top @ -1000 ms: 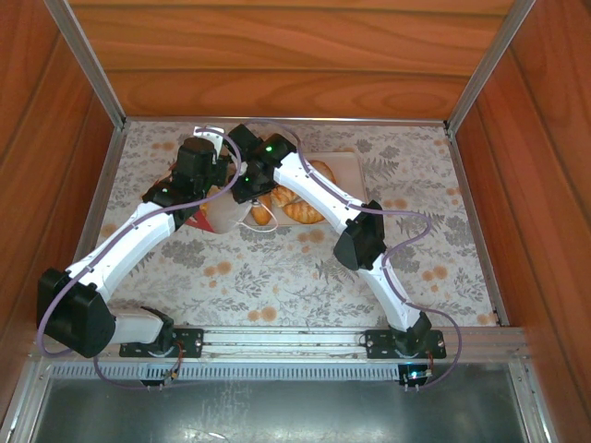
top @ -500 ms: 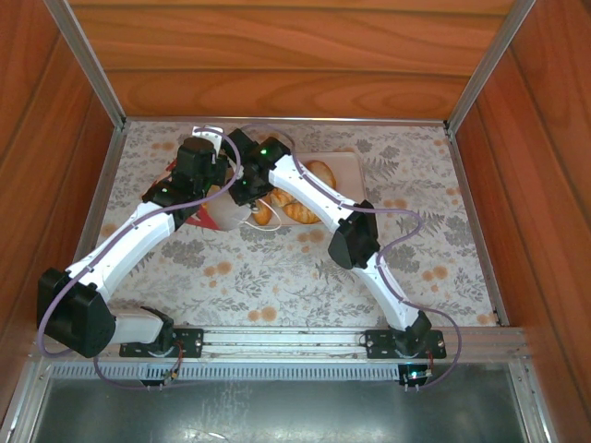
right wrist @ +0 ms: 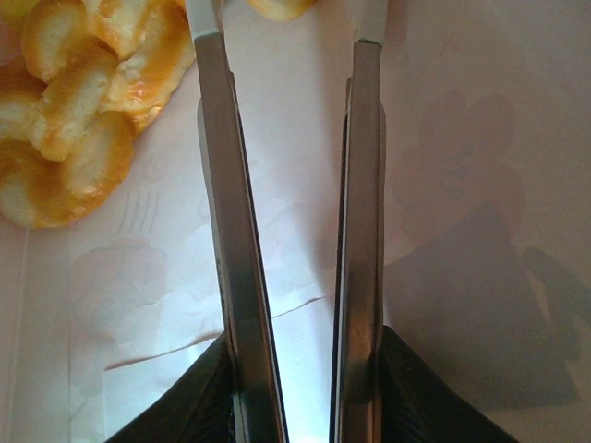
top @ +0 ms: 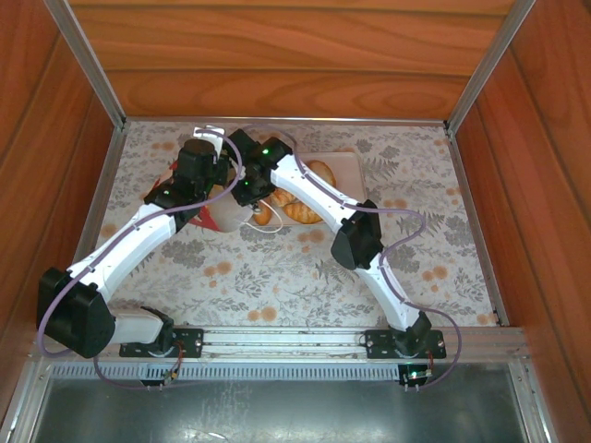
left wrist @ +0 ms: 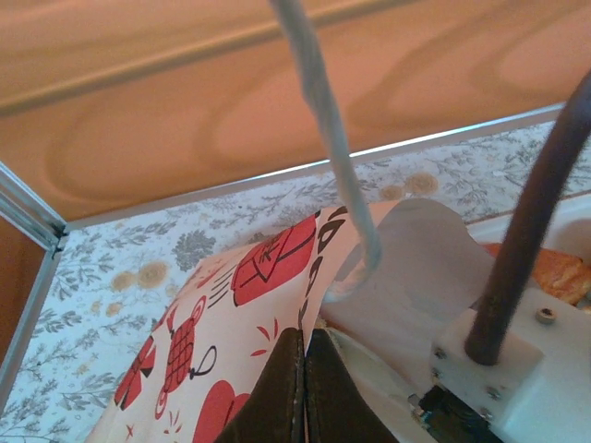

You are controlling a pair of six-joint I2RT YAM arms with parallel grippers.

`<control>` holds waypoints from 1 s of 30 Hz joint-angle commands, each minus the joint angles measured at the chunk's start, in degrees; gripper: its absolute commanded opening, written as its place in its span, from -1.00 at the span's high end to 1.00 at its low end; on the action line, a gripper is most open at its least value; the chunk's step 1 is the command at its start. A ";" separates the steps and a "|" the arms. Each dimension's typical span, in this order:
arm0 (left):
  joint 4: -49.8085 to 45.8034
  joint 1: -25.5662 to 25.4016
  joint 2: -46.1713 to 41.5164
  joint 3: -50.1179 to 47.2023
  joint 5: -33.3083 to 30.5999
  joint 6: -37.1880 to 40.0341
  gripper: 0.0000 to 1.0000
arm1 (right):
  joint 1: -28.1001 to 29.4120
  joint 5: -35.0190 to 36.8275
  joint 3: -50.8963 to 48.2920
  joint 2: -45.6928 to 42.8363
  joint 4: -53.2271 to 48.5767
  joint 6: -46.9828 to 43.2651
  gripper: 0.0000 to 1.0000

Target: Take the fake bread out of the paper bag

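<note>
Pinching paper bag [left wrist: 217,323] edge, left fingers [left wrist: 282,392] together, right fingers [right wrist: 231,240] apart, fake bread [right wrist: 74,120] beside one

Free passage over bare table [top: 277,277] across near half and far right. Blocked at far centre-left: both arms [top: 309,189] crossed above paper bag [top: 220,217] and tray [top: 356,168]. White paper close behind right gripper [right wrist: 286,23]; bread [right wrist: 74,111] just left of it. String handle [left wrist: 323,138] looped across above bag. Hemmed by wooden walls [top: 295,74] left, right, far.
</note>
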 commanded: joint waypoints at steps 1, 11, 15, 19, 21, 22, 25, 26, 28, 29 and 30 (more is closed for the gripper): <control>0.06 -0.53 0.91 -1.54 -0.55 2.34 1.00 | 1.80 -0.54 0.70 -6.64 3.08 0.42 0.92; 0.80 -0.48 1.20 -1.88 -1.00 2.47 1.00 | 1.82 -1.10 1.65 -8.07 1.14 1.29 1.00; 0.94 -0.55 1.29 -1.73 -1.45 2.77 1.00 | 1.77 -0.56 1.78 -8.70 -0.75 1.26 1.00; 0.96 -0.55 1.56 -1.63 -2.42 3.18 1.00 | 1.76 -0.40 -1.08 -11.19 -0.09 1.19 1.00; 0.95 -0.54 1.64 -1.60 -2.95 3.23 1.00 | 1.78 -0.43 -3.12 -12.67 0.70 1.19 1.00; 0.94 -0.49 1.72 -1.60 -3.02 3.22 1.00 | 1.77 -0.51 -3.90 -13.38 0.96 1.22 1.00; 1.05 -0.42 1.57 -1.52 -3.14 2.94 1.00 | 1.76 -0.45 -5.61 -15.00 1.12 1.49 1.00; 1.05 -0.37 1.57 -1.54 -3.20 2.93 1.00 | 1.76 -0.32 -6.40 -15.59 1.31 1.54 0.99; 1.15 -0.30 1.46 -1.53 -3.13 2.87 1.00 | 1.76 0.03 -8.38 -17.12 1.97 1.77 1.00; 1.19 -0.26 1.46 -1.58 -3.18 2.79 1.00 | 1.81 0.31 -9.12 -17.78 2.19 1.90 1.00; 1.15 -0.18 1.42 -1.58 -3.17 2.77 1.00 | 1.76 0.50 -9.98 -18.44 2.45 2.00 1.00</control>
